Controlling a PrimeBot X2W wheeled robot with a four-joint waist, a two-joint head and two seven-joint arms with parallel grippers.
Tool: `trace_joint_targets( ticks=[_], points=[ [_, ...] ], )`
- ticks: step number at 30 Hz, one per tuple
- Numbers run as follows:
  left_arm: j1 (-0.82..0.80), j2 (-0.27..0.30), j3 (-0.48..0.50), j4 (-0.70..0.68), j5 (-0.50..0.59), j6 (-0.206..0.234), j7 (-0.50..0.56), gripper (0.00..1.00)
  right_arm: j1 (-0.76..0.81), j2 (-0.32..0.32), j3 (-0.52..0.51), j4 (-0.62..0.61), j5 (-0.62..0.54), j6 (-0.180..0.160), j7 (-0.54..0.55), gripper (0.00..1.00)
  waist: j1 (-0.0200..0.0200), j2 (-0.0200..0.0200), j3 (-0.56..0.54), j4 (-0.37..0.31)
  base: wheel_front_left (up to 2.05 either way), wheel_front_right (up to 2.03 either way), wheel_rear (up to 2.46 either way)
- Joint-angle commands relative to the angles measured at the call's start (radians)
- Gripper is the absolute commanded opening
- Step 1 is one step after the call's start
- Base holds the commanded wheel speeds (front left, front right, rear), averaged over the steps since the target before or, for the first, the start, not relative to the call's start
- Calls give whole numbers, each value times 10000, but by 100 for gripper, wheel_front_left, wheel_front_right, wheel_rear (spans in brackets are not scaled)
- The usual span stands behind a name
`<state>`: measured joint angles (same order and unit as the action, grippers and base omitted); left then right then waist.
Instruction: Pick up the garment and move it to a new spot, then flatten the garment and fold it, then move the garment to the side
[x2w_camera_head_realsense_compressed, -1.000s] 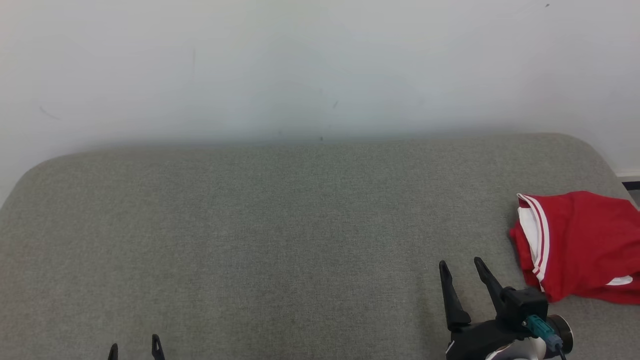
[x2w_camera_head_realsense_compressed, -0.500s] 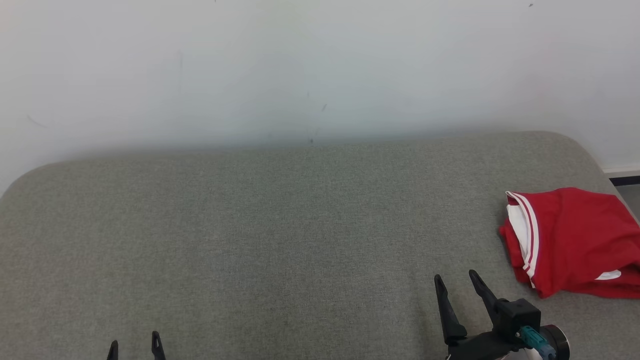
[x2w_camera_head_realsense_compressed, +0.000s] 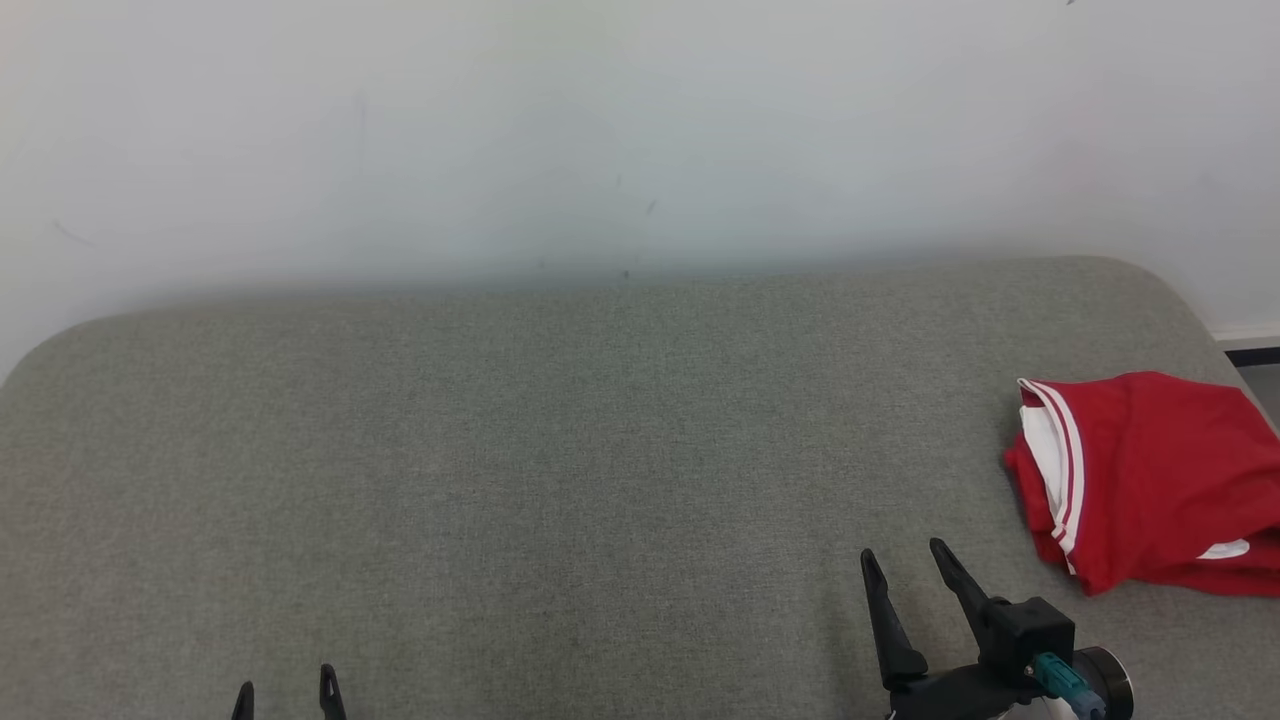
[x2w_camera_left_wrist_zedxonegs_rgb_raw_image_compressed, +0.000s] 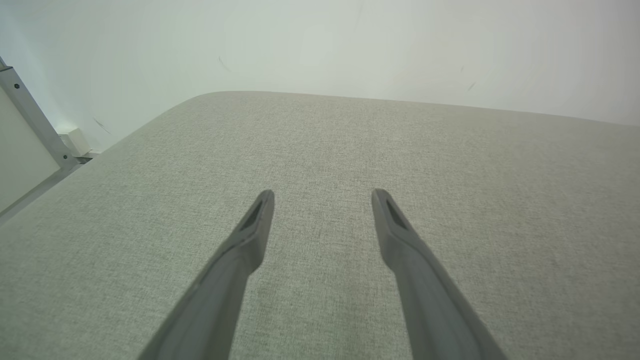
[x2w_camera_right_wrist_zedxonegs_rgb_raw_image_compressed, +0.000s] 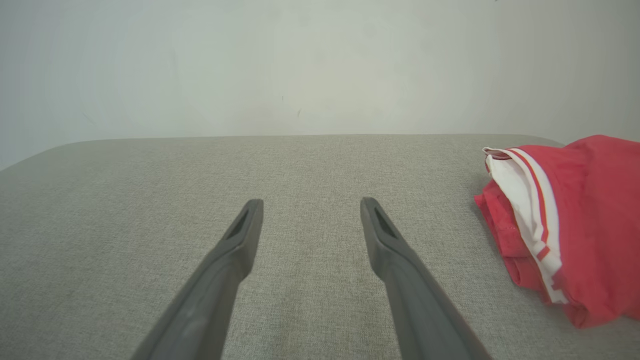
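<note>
- The red garment (x2w_camera_head_realsense_compressed: 1150, 480) with white stripes lies in a compact, doubled-over bundle to the right of the right claw (x2w_camera_head_realsense_compressed: 902, 550) and a little beyond its tips, near it but not touching.
- It sits by the right-hand edge of the grey cloth-covered tabletop (x2w_camera_head_realsense_compressed: 500, 450). That leaves the broad stretch ahead of both claws free, likely as room to spread and fold.
- The right claw has its two fingers spread wide with nothing between them and points forward over the cloth surface, not toward the bundle. To take the garment it would need to swing right.
- The left claw (x2w_camera_head_realsense_compressed: 286, 682) sits well to the left of the right claw, far from the garment, also spread wide and holding nothing; it looks parked in waiting.
- Whether the bundle is a finished fold set aside or an untouched start, I cannot tell.
</note>
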<state>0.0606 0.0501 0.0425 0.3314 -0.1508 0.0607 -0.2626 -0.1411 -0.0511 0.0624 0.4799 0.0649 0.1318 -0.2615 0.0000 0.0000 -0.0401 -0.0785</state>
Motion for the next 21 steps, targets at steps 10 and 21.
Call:
trace_joint_targets(
  ticks=[10,21],
  points=[
    [140,8,-54,101,-38,-64,-29,100,143,9,24,28,-56,-29,-41,100,0,0,33,51,0,0,0],
    [196,8,-132,167,-165,-53,-29,100,158,10,145,124,-194,-29,-41,100,0,0,28,25,0,0,0]
  ],
)
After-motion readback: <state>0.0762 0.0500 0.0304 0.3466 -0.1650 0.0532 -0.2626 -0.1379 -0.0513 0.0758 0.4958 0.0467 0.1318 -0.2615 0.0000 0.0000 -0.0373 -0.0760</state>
